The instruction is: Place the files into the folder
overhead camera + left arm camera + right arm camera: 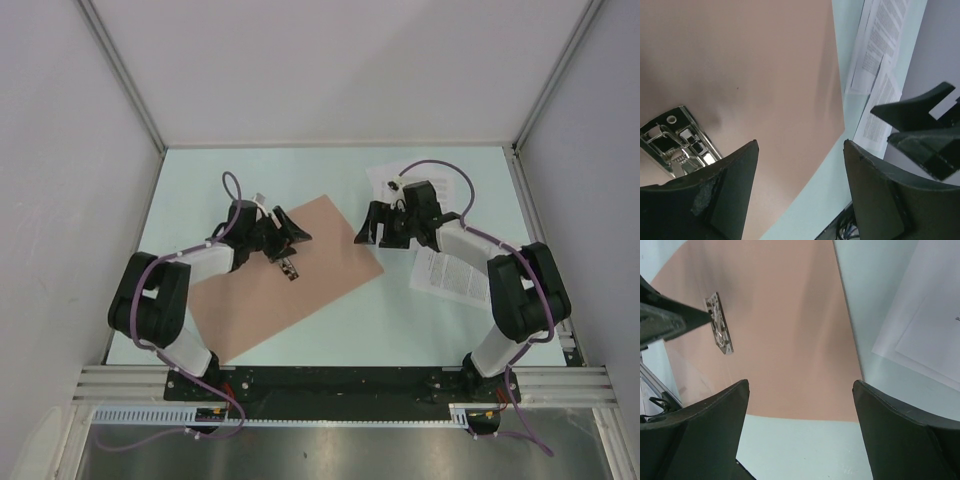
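Observation:
The salmon-brown folder (pixel 300 265) lies flat in the middle of the table, with a metal clip (pixel 290 270) on its surface. White printed files lie to its right: one sheet (pixel 388 176) at the back, another (pixel 450 275) nearer. My left gripper (pixel 285 238) hovers over the folder's left part, open and empty, and in its wrist view the left gripper (pixel 800 142) frames the folder (pixel 740 75) and its edge. My right gripper (pixel 375 232) hangs open over the folder's right corner. In the right wrist view the right gripper (pixel 801 382) stands empty above the folder's edge (pixel 790 412).
White walls close in the table on three sides. The clip (pixel 677 142) lies just nearer me than my left fingers. The sheets (pixel 880 50) lie past the folder's edge. A sheet (pixel 925 325) is to the right of my right gripper. The arm bases stand at the near edge.

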`<state>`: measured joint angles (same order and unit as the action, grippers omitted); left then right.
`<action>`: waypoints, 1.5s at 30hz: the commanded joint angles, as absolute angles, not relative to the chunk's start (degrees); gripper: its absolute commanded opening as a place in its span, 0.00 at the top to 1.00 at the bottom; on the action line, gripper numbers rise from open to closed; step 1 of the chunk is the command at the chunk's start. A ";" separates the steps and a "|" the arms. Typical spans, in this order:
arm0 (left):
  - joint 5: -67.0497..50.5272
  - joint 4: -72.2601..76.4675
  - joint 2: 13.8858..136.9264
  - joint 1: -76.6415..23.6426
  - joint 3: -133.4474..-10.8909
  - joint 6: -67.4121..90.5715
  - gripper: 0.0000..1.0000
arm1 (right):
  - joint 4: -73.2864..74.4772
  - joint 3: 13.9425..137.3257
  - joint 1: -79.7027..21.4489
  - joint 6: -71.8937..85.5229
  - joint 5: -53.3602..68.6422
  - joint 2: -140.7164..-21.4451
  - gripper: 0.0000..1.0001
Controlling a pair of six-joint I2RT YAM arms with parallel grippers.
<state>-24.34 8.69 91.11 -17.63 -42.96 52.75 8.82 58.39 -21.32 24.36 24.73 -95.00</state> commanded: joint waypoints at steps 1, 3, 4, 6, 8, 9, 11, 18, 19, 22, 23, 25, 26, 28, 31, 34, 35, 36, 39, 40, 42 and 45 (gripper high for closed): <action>-24.17 8.01 93.16 -14.95 -48.05 47.91 0.25 | 6.07 58.54 -21.53 22.59 25.75 -94.66 0.11; -22.77 3.28 93.69 -14.94 -51.05 43.61 0.24 | 5.54 58.54 -21.62 22.76 26.01 -95.53 0.11; -21.11 1.51 94.04 -14.94 -52.37 42.29 0.24 | 5.10 58.54 -21.80 22.94 26.28 -95.97 0.11; -19.34 -3.22 94.92 -14.59 -56.68 39.30 0.22 | 3.70 58.54 -22.67 24.07 26.46 -96.94 0.10; -19.95 -4.65 96.67 -13.89 -59.58 37.97 0.22 | 2.12 58.54 -23.55 24.96 26.11 -98.08 0.10; -20.04 -5.09 97.38 -13.63 -60.02 37.97 0.22 | 1.59 58.54 -24.77 26.09 26.02 -98.26 0.10; -20.21 -4.49 99.48 -12.75 -59.77 38.49 0.22 | 0.45 58.54 -25.40 27.07 25.58 -98.44 0.09; -20.13 -2.81 104.94 -11.60 -61.52 39.29 0.23 | -0.71 58.62 -25.05 28.04 25.23 -97.65 0.10; -19.52 -3.25 105.29 -11.43 -62.48 38.42 0.23 | -0.36 58.62 -24.87 27.95 24.70 -97.47 0.10; -16.18 -4.48 105.29 -10.55 -64.24 36.58 0.22 | 2.27 58.71 -24.52 27.25 23.56 -97.30 0.12; -12.69 -7.44 104.94 -10.55 -65.47 35.52 0.22 | 2.81 58.71 -24.43 26.99 22.95 -97.12 0.12; -9.16 -10.97 103.72 -10.37 -69.49 33.50 0.21 | 3.08 58.71 -24.61 26.28 22.41 -97.12 0.12; -7.92 -13.42 103.19 -10.28 -70.74 33.31 0.20 | 2.73 58.71 -24.87 26.11 22.41 -97.38 0.11; -5.37 -15.72 101.08 -9.93 -74.16 32.96 0.18 | 0.46 58.71 -26.53 26.19 23.29 -97.82 0.10; -4.83 -20.29 97.93 -9.76 -77.94 32.08 0.08 | -7.19 58.71 -29.08 28.12 25.22 -99.05 0.07; -9.04 -21.45 91.35 -8.53 -76.74 31.64 0.07 | -16.06 59.76 -33.39 31.72 29.17 -102.56 0.05; -10.44 -21.45 89.49 -7.92 -76.12 31.38 0.06 | -17.82 60.37 -35.31 32.69 30.05 -103.87 0.05; -13.94 -21.62 87.73 -6.43 -74.72 31.03 0.05 | -20.80 62.21 -36.46 33.91 31.62 -105.02 0.05; -20.46 -22.41 79.65 -1.70 -71.30 29.71 0.04 | -23.98 67.12 -40.58 34.54 33.74 -109.85 0.07; -23.96 -22.50 77.54 -0.63 -70.41 29.18 0.04 | -24.34 68.80 -41.48 34.37 34.18 -112.73 0.09; -24.96 -24.34 71.39 2.00 -67.95 28.13 0.03 | -24.70 71.88 -43.67 34.19 35.85 -116.09 0.12; -24.17 -27.24 64.18 2.11 -64.88 25.93 0.02 | -26.27 78.47 -44.91 34.89 38.23 -122.33 0.14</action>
<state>-19.51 -22.35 71.88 1.74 -68.71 29.76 -19.42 70.89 -43.38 33.65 33.54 -116.79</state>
